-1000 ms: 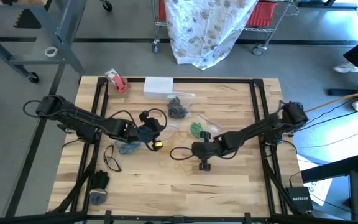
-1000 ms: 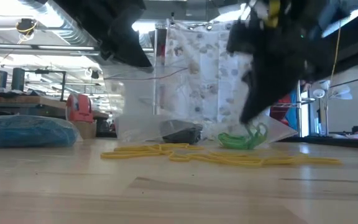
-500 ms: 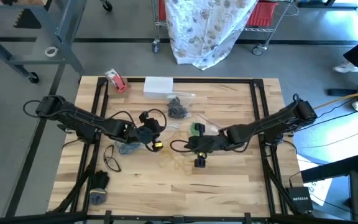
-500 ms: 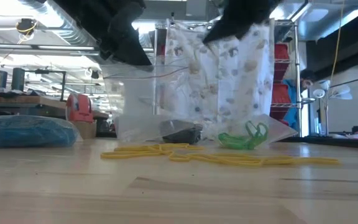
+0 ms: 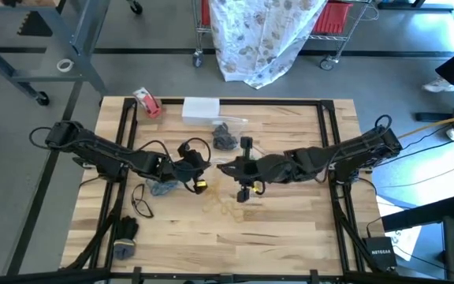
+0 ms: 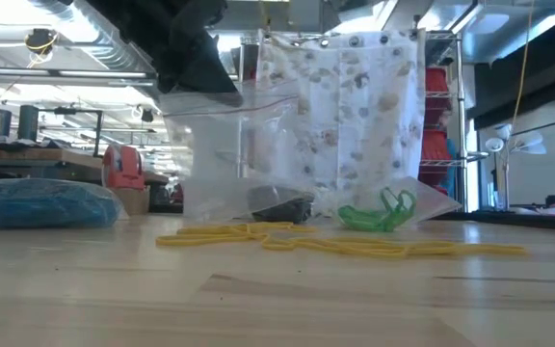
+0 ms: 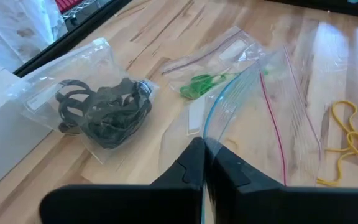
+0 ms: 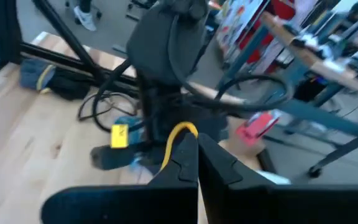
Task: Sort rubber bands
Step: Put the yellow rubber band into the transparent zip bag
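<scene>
Black (image 7: 104, 112) and green bands (image 7: 199, 84) sit bagged, yellow bands (image 6: 335, 241) litter the counter (image 5: 290, 237); left claw (image 7: 202, 163) clamps an open bag (image 7: 260, 124), right claw (image 8: 194, 149) pinches one yellow band (image 8: 178, 138).

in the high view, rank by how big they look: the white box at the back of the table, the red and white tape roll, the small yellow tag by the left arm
1. Flat white rectangular box, clearly the largest.
2. Red and white tape roll, noticeably smaller.
3. Small yellow tag, the smallest, a tiny patch.
All three lie on or near the tabletop, so camera distance hardly skews the order.
</scene>
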`<state>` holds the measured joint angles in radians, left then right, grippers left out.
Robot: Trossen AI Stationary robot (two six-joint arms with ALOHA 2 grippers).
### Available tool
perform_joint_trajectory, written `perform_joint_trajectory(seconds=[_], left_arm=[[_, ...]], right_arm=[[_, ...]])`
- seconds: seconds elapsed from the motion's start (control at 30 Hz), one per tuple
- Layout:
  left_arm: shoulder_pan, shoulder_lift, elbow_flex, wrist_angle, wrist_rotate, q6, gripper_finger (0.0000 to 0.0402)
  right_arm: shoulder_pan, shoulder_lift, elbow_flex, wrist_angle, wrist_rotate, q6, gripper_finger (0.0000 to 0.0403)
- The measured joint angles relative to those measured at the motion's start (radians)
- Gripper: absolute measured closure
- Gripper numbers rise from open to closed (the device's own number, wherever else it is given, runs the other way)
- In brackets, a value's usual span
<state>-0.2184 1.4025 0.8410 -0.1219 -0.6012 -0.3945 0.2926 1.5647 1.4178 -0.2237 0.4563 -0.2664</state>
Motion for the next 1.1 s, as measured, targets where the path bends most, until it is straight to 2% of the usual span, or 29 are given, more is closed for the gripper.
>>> perform_joint_trajectory(seconds=[0.2, 0.57, 0.9, 1.1], left_arm=[[0.0, 0.0, 0.0, 0.004, 0.067, -0.032, 0.0401], [0.004, 0.0, 0.0, 0.006, 0.068, -0.102, 0.0401], [0.016, -0.002, 0.001, 0.007, 0.083, -0.118, 0.0401], [0.016, -0.002, 0.001, -0.002, 0.085, -0.109, 0.0401]], right_arm=[[-0.028, 0.006, 0.01, 0.003, -0.002, -0.011, 0.0402], [-0.038, 0.054, 0.01, 0.01, -0.022, -0.012, 0.0402], [-0.051, 0.114, 0.01, -0.083, -0.016, -0.009, 0.0402], [-0.051, 0.134, 0.01, -0.163, 0.072, -0.019, 0.0402]])
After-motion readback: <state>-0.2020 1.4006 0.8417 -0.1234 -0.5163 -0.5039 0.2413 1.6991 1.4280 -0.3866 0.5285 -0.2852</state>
